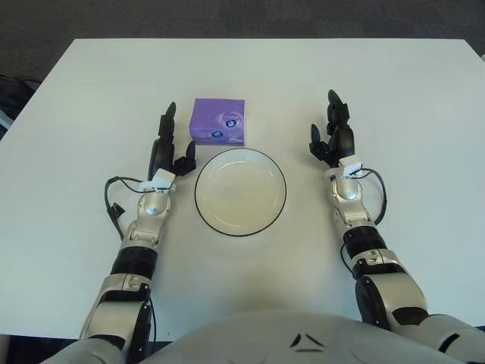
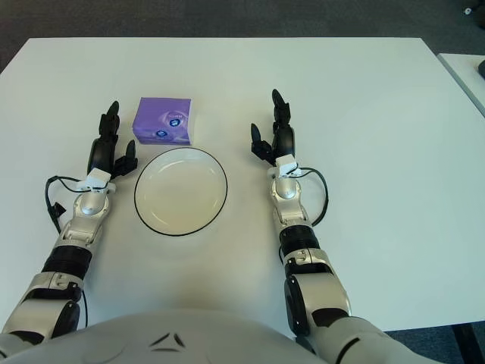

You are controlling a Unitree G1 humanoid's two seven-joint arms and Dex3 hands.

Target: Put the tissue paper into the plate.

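Observation:
A purple tissue pack [image 1: 218, 121] lies on the white table just behind the plate. The white plate [image 1: 241, 191] with a thin black rim holds nothing. My left hand [image 1: 168, 144] shows to the left of the plate and near the pack's left side, fingers stretched forward, holding nothing. My right hand [image 1: 335, 136] shows to the right of the plate, fingers also extended and free. Neither hand touches the pack or the plate.
The white table [image 1: 394, 91] spans the view, with dark floor beyond its far edge. A black cable [image 1: 112, 199] loops beside my left forearm. Another white surface's corner [image 2: 464, 70] shows at the far right.

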